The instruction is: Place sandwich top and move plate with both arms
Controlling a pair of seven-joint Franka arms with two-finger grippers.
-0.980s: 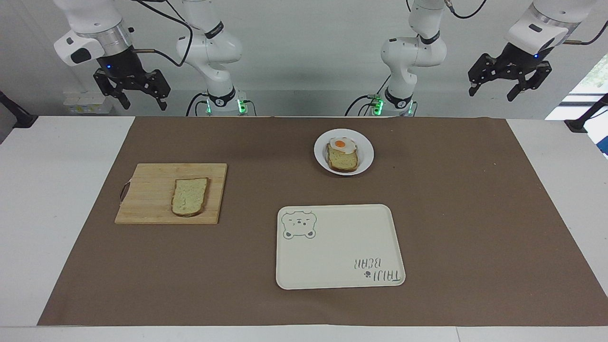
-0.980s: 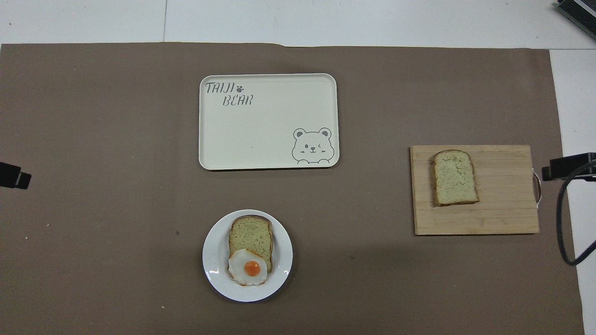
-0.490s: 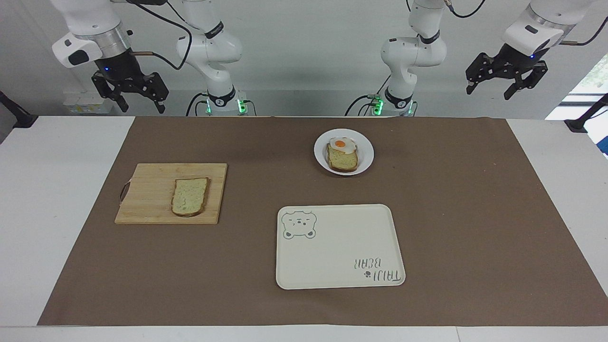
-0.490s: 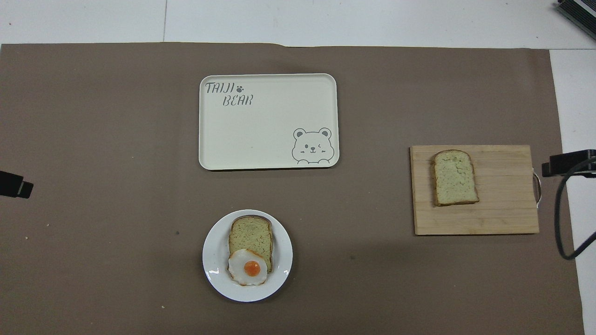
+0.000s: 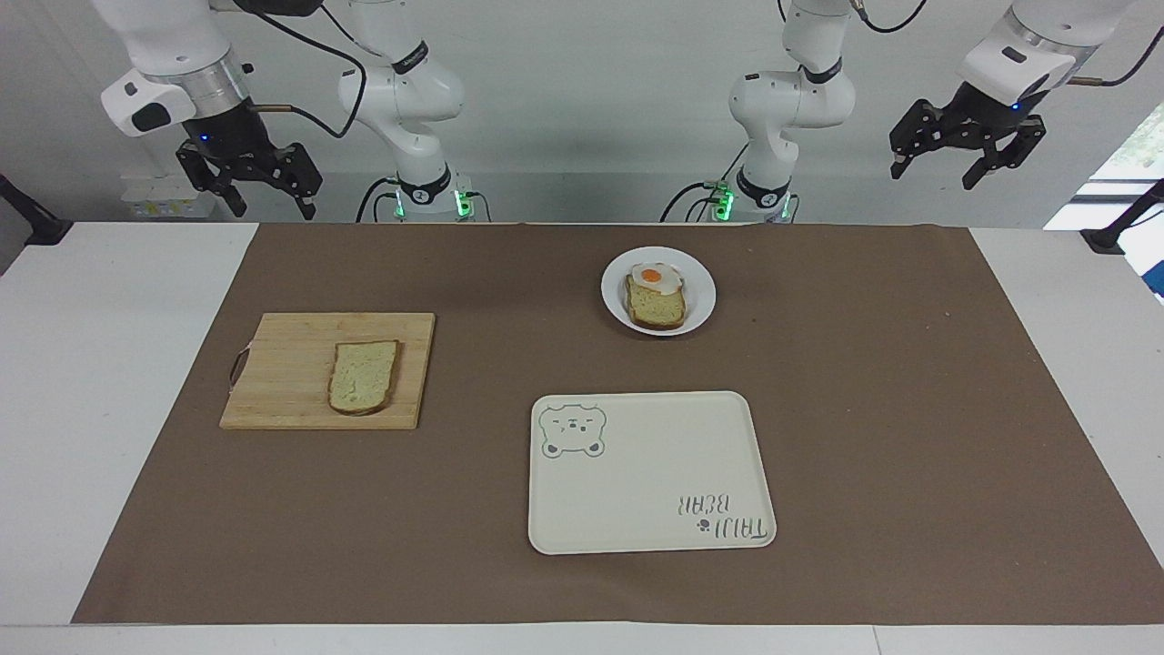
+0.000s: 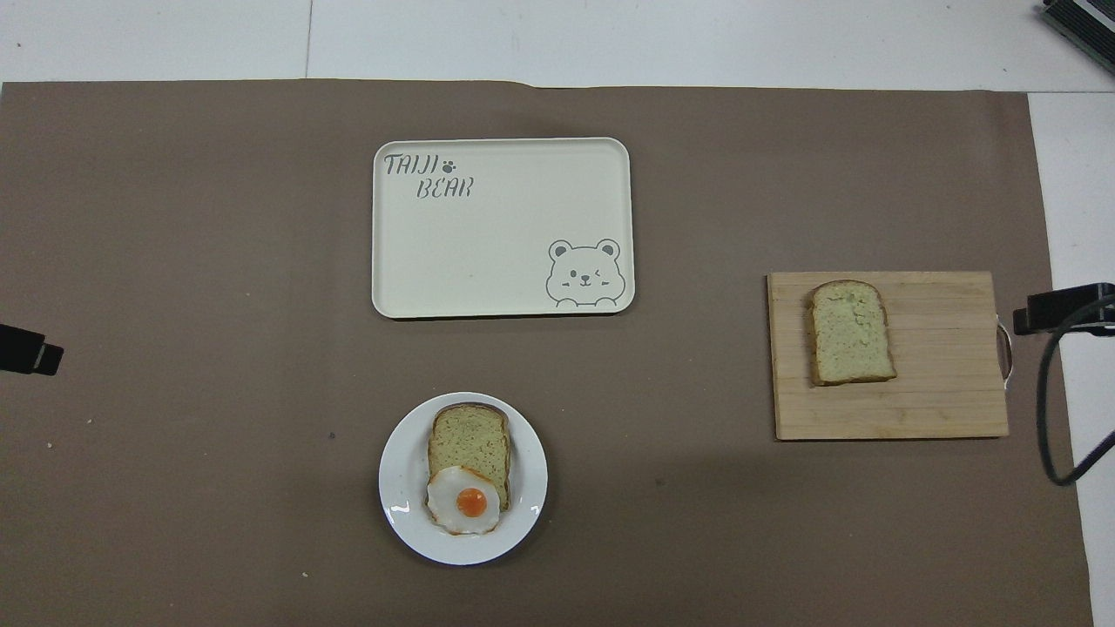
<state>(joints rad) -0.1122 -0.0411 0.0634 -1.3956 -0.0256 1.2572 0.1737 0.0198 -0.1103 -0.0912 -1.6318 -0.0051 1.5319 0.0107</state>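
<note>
The sandwich top, a pale speckled bread slice, lies on a wooden cutting board toward the right arm's end; it also shows in the overhead view. The white plate sits near the robots and holds a bread slice with a fried egg on the slice's end nearer the robots. My right gripper hangs open and empty, high above the table's edge near the board. My left gripper hangs open and empty, high above the left arm's end of the table.
A cream rectangular tray with a bear drawing lies farther from the robots than the plate. A brown mat covers most of the table. The board has a small handle at its outer end.
Both grippers have shifted slightly while staying high by the robots' edge; the left one stayed at the same height. Nothing on the table has moved.
</note>
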